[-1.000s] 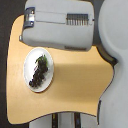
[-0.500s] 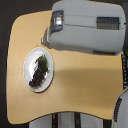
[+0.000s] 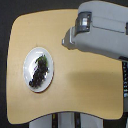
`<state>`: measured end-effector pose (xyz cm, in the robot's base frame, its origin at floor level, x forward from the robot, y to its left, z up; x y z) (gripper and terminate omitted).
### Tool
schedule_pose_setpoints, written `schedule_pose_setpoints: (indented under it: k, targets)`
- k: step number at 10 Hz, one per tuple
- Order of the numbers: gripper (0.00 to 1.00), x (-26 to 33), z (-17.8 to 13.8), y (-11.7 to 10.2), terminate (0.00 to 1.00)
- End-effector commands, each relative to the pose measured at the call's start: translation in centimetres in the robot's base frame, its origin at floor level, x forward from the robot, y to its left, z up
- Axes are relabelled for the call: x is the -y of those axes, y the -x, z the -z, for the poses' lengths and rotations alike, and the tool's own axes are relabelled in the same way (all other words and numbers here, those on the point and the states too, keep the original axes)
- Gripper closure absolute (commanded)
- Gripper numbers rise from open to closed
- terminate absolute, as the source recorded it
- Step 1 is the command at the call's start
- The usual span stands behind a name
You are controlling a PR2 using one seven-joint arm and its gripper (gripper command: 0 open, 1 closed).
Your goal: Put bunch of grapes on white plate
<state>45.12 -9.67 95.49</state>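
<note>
Counts: four kinds showing, one of each.
One bunch of grapes (image 3: 39, 73) lying on one white plate (image 3: 30, 59), one wooden worktop (image 3: 85, 95) carrying them, one grey robot arm (image 3: 102, 30) showing above.

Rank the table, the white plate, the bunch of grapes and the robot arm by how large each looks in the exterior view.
1. table
2. robot arm, though it may sit nearer the camera, so its place is unsure
3. white plate
4. bunch of grapes, lying on the plate
</note>
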Motion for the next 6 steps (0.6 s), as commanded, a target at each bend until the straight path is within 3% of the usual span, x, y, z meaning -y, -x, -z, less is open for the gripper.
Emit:
schedule_pose_setpoints:
  k: [1, 5, 6]
  targets:
    - [0.0, 8.3, -0.7, -1.4, 0.0]
    - [0.0, 9.6, -1.2, -2.6, 0.0]
    - [0.0, 9.6, -1.0, -2.5, 1.0]
